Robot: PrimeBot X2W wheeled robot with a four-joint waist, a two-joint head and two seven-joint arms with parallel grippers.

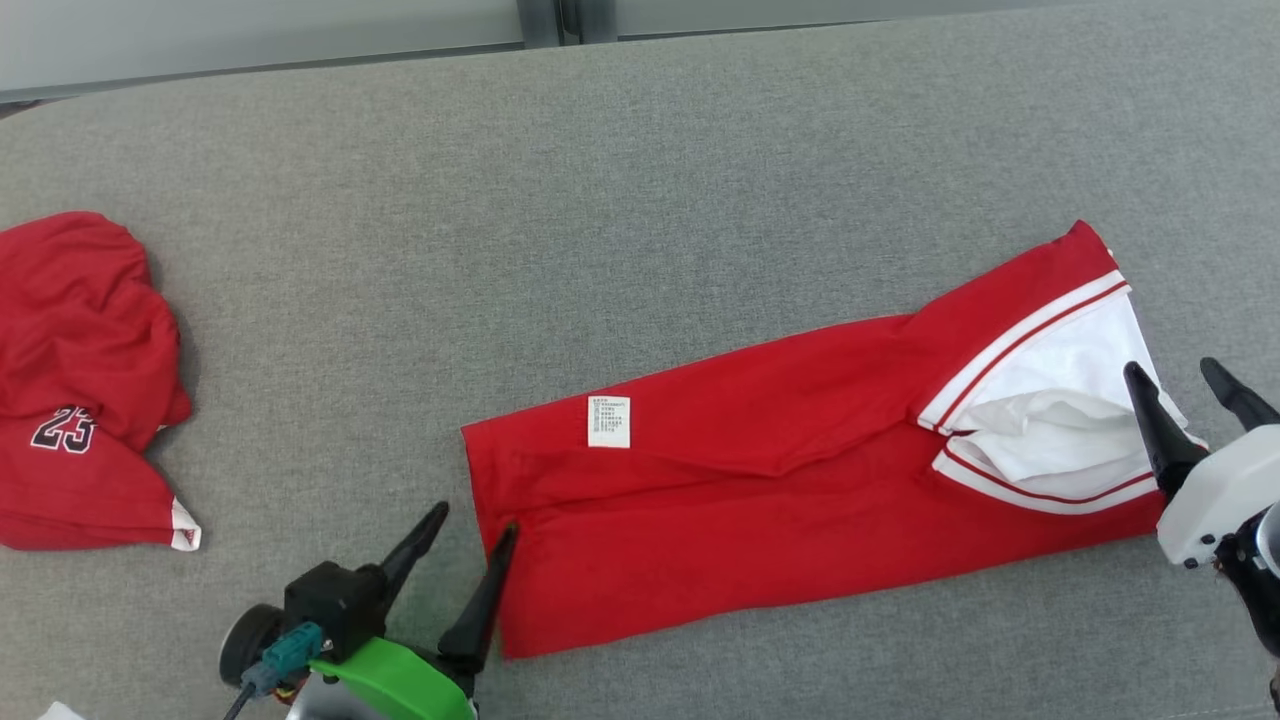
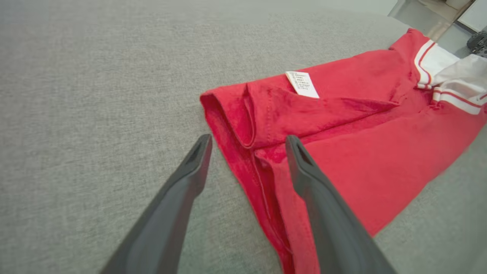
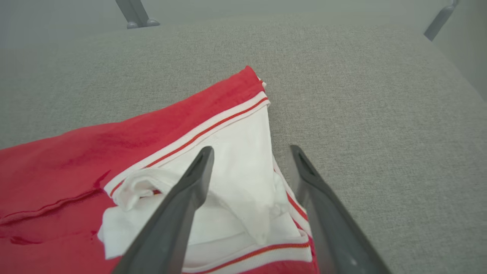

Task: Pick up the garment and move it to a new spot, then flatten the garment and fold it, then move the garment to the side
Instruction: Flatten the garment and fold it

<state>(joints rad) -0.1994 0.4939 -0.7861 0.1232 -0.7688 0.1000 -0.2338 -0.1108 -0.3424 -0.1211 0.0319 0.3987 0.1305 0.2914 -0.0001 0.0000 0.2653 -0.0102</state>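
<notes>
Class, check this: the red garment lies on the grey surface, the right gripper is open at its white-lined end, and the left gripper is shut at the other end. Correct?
No: the left gripper is open. The left wrist view shows its jaws apart at the hem of the red garment. The rest stands: garment on the grey surface, right gripper open at the white-lined end.

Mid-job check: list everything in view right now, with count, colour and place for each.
Folded garment: one, red with white striped trim, centre to right of the surface.
Care label: one, white, on the folded garment's left part.
Crumpled garment: one, red with a 23 print, far left edge.
Fabric surface: one, grey, under everything.
Left gripper: one, dark fingers, open at the folded garment's left end.
Right gripper: one, dark fingers, open over its white right end.
</notes>
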